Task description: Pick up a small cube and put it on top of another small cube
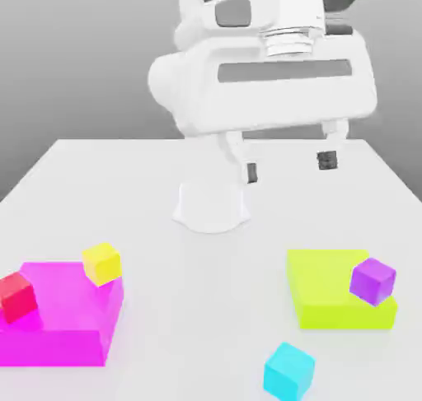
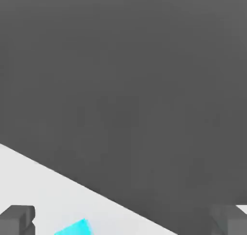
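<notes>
Gripper (image 1: pixel 289 167) hangs high above the middle of the white table (image 1: pixel 165 193), fingers spread wide, nothing between them. The small cyan cube (image 1: pixel 288 371) sits alone on the table near its front edge, just ahead of the lime block (image 1: pixel 325 296), which carries a purple cube (image 1: pixel 372 280). Toward the front corner on the exterior view's left, the magenta block (image 1: pixel 62 321) bears a yellow cube (image 1: pixel 102 263) and a red cube (image 1: pixel 16 296).

Bright, even, soft light; renders slightly blurred.

We see faint, diffuse shadows on the white table (image 1: pixel 165 309) below the gripper (image 1: pixel 288 167), none hard-edged, no glare; the grey backdrop darkens downward, and edges look smeared.
</notes>
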